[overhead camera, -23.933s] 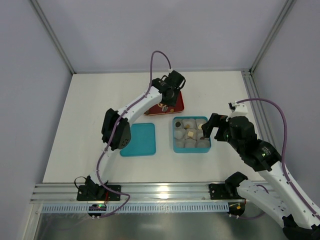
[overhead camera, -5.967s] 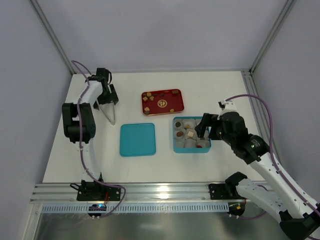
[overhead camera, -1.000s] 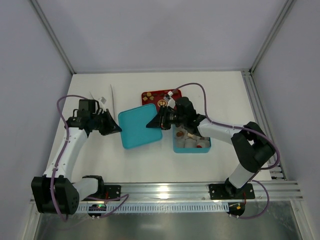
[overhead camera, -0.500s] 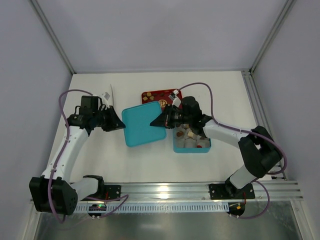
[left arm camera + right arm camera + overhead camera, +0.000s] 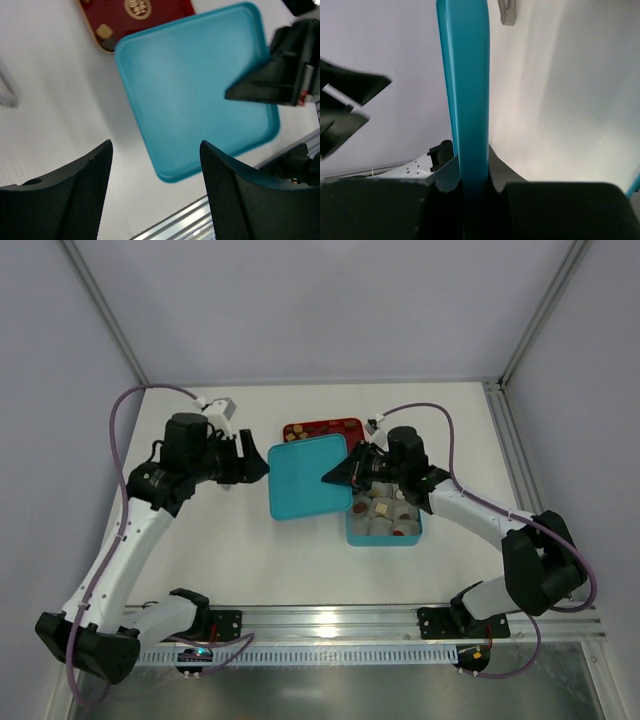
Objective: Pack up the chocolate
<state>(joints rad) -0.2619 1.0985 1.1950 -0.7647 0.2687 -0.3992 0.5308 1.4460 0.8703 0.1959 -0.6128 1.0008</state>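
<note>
The right gripper is clamped on one edge of the flat square teal plastic lid; the right wrist view shows the rim pinched tight between both fingers. The left gripper hangs at the lid's opposite edge with its 2 fingers spread wide and nothing between them. Just below the right gripper sits the open teal plastic box of pale crinkled paper cups, holding several pieces of the tiny brown and cream chocolate. More pieces lie on the red rectangular tray beyond the lid.
</note>
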